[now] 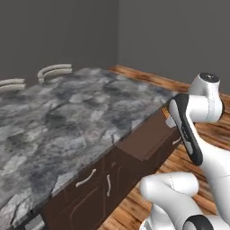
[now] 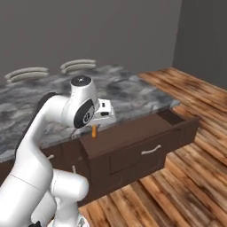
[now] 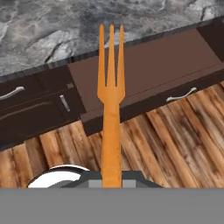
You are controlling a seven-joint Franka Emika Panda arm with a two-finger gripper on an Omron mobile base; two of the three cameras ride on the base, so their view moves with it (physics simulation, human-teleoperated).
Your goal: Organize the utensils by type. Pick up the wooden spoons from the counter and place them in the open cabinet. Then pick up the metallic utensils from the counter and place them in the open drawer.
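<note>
Gripping an orange fork (image 3: 111,109) in the closed gripper (image 2: 95,128), holding it in front of the open drawer (image 2: 133,133), short of the counter (image 1: 67,117) edge.

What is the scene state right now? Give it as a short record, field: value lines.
gripper: shut on the orange fork, held in the air short of the open drawer
fork: three tines, all orange in the hand view, pointing away from the hand
drawer: pulled open, plain brown inside, nothing visible in it
counter: grey marbled slab
floor: wooden planks
</note>
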